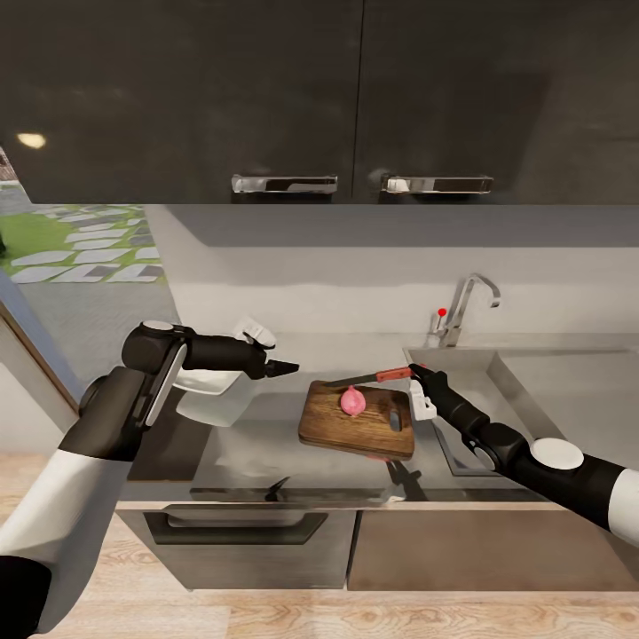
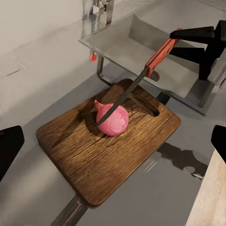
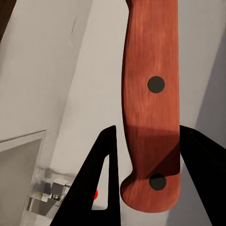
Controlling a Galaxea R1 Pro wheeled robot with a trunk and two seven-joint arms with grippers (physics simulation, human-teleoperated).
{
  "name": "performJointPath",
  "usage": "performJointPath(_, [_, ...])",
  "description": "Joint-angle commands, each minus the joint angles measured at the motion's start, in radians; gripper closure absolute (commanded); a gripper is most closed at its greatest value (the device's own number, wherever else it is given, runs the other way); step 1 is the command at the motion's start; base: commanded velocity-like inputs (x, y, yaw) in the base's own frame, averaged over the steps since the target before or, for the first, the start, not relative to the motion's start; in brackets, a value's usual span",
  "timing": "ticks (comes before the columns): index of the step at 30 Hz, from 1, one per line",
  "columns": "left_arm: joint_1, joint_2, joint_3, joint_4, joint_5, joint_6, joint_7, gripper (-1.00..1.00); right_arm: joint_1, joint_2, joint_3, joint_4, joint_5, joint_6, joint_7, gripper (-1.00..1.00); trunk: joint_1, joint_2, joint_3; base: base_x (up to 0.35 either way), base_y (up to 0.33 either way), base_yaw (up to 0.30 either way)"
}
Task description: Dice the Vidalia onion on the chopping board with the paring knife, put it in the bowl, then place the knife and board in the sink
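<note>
while right gripper [image 1: 415, 374] pinches paring knife [image 2: 136, 82], blade over vidalia onion [image 2: 113, 118] on chopping board [image 2: 94, 155]; left gripper [image 1: 286, 366] spread.

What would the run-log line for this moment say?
phase: dicing | right gripper: shut on paring knife, blade on Vidalia onion | onion: whole, on chopping board | left gripper: open, empty

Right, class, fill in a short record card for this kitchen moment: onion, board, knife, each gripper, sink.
onion: small round pinkish-red Vidalia onion, whole, resting on the board
board: rectangular dark-brown wooden chopping board on the glossy grey countertop, beside the sink
knife: paring knife with reddish-brown handle, dark blade tip at the onion
right gripper: shut on the knife handle
left gripper: empty, raised over the countertop left of the board
sink: stainless-steel basin, nothing seen inside
</note>
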Motion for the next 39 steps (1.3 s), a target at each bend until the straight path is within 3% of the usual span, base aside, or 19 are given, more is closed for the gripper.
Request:
performJointPath(1, [-0.001, 0.0, 0.0, -0.001, -0.005, 0.006, -0.006, -1.0, -0.003, -0.001, 0.006, -0.001, 0.009, 0.01, -0.005, 1.0, 0.001, -0.002, -0.002, 0.0, 0.0, 0.0])
performJointPath(39, [-0.001, 0.0, 0.0, -0.001, -0.005, 0.006, -0.006, -1.0, -0.003, -0.001, 0.005, 0.026, 0.009, 0.011, -0.005, 1.0, 0.001, -0.002, -0.002, 0.0, 0.0, 0.0])
